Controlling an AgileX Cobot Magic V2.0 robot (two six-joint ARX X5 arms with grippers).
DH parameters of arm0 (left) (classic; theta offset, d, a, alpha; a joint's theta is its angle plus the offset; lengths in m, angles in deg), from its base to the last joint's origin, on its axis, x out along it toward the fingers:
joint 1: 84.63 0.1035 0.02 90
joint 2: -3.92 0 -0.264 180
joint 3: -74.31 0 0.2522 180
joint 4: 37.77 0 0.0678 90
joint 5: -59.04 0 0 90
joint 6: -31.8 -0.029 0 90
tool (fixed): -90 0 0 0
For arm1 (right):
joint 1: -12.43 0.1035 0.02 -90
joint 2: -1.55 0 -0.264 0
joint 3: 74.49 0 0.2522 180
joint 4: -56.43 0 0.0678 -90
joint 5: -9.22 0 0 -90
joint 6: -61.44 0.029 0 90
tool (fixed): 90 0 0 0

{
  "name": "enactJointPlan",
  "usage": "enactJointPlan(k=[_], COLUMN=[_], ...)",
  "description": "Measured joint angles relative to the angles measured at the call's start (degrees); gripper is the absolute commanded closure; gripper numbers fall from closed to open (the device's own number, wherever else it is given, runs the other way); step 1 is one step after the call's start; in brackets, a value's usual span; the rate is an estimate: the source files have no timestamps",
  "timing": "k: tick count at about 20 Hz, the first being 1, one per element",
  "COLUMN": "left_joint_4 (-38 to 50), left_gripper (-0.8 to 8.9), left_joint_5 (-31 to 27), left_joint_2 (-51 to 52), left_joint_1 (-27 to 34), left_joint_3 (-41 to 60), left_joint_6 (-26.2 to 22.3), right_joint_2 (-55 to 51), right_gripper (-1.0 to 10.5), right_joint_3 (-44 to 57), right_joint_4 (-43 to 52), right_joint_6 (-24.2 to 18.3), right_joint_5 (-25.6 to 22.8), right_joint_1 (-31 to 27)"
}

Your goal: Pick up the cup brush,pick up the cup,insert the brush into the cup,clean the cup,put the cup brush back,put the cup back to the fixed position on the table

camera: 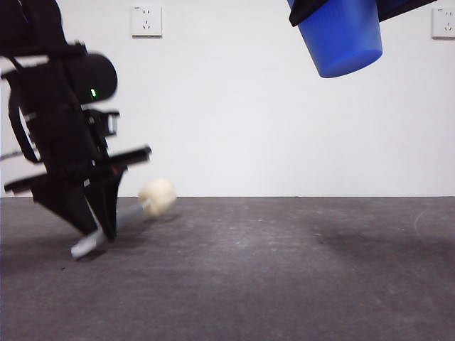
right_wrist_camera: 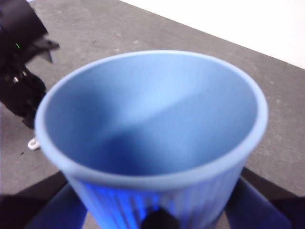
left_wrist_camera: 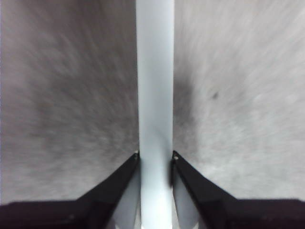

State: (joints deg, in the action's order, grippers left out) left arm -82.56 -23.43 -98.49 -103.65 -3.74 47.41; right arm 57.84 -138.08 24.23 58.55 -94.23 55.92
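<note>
Brush (camera: 146, 202): low at the table (camera: 284, 270), tilted, sponge head raised, white tip near the surface. Left gripper (left_wrist_camera: 155, 155): jaws clamped on the handle from both sides. Cup (right_wrist_camera: 157, 143): held high, well apart from the brush, mouth toward the wrist camera; right gripper (camera: 341, 8) closed around it. Wall sockets (camera: 146, 20) behind.
</note>
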Motion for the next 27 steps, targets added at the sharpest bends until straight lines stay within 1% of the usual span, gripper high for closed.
enactJointPlan(k=[3,4,6,7,8,11,13,14,16,19,21,22,24,27], left_joint_4=[1.62,1.79,1.86,1.68,1.55,1.36,0.68,0.44,0.24,-2.49,-4.9,-5.38,-5.38,-6.75], left_gripper=[8.12,7.55,4.57,3.75,3.71,3.71,3.71,3.71,3.72,3.73,3.73,3.73,3.74,3.74], left_joint_5=[-0.63,-1.09,-1.07,-1.07,-0.81,2.93,3.39,3.39,3.41,3.45,4.98,6.69,9.99,10.78], left_joint_2=[-0.39,-0.39,-0.39,-0.39,-0.39,-0.28,0.63,1.77,5.11,12.48,18.38,21.94,28.59,37.13], left_joint_1=[-0.61,-0.68,-0.68,-0.68,-0.68,-0.68,-0.7,-0.7,-0.7,-0.7,-0.7,-0.7,-0.7,-0.72], left_joint_3=[-0.09,-0.09,-0.09,-0.09,-0.09,-0.11,-0.11,-0.09,-0.09,-0.09,-0.09,-0.09,-0.09,-0.11], left_joint_6=[0.66,1.03,1.79,2.05,2.1,2.25,2.23,2.23,1.97,0.33,-1.05,-1.29,-1.62,-1.68], right_joint_2=[0.0,0.0,0.0,0.0,0.0,0.61,1.99,3.21,6.34,12.61,17.38,20.2,25.7,33.31], right_gripper=[9.6,9.6,9.6,9.6,9.6,9.6,9.6,9.6,9.6,9.6,9.6,9.6,9.6,9.6], right_joint_3=[0.0,0.0,0.0,0.0,0.0,0.0,0.0,0.0,0.0,0.0,0.0,0.0,0.0,0.0], right_joint_4=[0.0,0.0,0.0,0.02,0.09,2.25,3.48,4.02,6.58,13.31,16.11,17.53,21.22,27.3], right_joint_6=[0.13,0.13,0.15,0.15,0.17,0.17,0.15,0.13,0.13,0.17,0.17,0.2,0.22,0.24], right_joint_5=[0.0,0.02,0.85,1.31,1.44,1.51,1.7,2.82,6.58,13.33,17.09,19.28,22.21,23.87], right_joint_1=[0.0,0.0,0.0,0.0,0.0,-0.44,-1.22,-2.08,-4.87,-11.91,-16.26,-18.4,-20.61,-20.83])
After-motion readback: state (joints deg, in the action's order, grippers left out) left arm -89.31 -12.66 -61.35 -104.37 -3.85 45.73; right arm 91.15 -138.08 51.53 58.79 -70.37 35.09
